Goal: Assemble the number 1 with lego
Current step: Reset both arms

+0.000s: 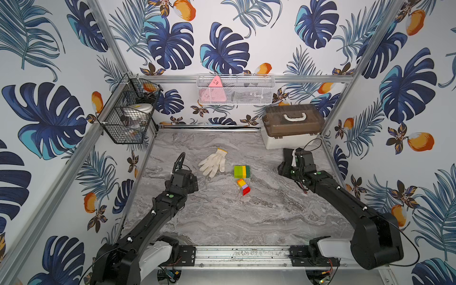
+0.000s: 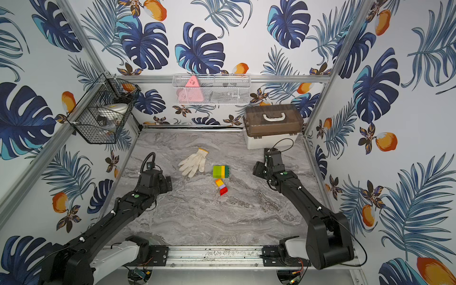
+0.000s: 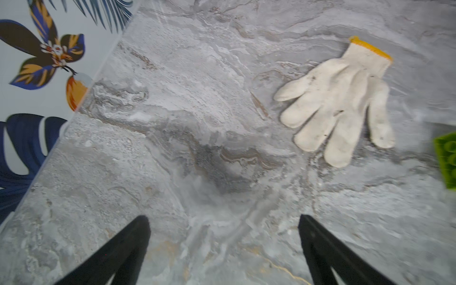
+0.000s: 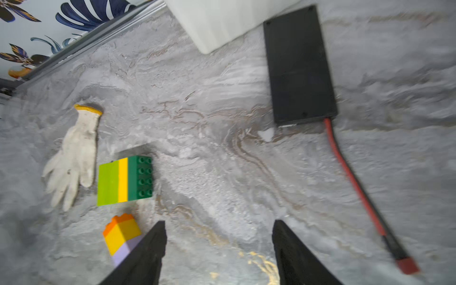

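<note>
The lego lies mid-table as two stacks. A chunky lime, yellow and dark green block (image 1: pixel 241 171) (image 2: pixel 220 171) (image 4: pixel 124 181) rests on its side; its lime edge (image 3: pixel 446 160) shows in the left wrist view. Just in front of it, a small gap away, lies a narrow orange, yellow, lilac and red column (image 1: pixel 243 187) (image 2: pixel 221 187) (image 4: pixel 122 237). My left gripper (image 3: pixel 223 218) (image 1: pixel 193 185) hovers open and empty, left of the bricks. My right gripper (image 4: pixel 218 222) (image 2: pixel 261 170) is open and empty, right of them.
A white knitted glove (image 1: pixel 212 162) (image 3: pixel 338 103) lies left of the block. At the back right stands a white box with a brown lid (image 1: pixel 292 125). In front of it is a flat black device (image 4: pixel 299 66) with a red cable (image 4: pixel 352 182). Two wire baskets (image 1: pixel 128 111) (image 1: pixel 235 88) hang on the walls.
</note>
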Motion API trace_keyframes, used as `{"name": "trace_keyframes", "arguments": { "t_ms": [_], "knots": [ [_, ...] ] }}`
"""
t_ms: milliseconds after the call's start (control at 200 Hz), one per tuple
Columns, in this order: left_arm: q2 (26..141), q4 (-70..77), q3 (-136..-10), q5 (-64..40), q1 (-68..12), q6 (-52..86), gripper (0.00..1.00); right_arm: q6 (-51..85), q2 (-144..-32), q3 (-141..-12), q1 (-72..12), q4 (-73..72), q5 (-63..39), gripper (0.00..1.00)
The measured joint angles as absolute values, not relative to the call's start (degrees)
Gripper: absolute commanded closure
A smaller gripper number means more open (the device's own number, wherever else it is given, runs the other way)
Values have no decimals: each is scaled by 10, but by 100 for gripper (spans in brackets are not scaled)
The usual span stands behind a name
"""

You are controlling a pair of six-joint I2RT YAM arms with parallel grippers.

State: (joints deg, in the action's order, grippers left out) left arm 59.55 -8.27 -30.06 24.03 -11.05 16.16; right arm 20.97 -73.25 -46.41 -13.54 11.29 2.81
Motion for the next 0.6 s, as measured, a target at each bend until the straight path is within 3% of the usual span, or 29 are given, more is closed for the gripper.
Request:
{"name": "trace_keyframes", "arguments": {
  "t_ms": [150,415,600],
  "knots": [
    [635,40,-250,260,-67,133,2,130,-682,-367,-113,-8,85,23],
    [735,238,-209,242,-28,109,2,32,-714,-243,-93,-213,113,7],
    [814,387,-189,223,-17,94,3,4,-788,-183,-64,-369,101,8]
  ]
}}
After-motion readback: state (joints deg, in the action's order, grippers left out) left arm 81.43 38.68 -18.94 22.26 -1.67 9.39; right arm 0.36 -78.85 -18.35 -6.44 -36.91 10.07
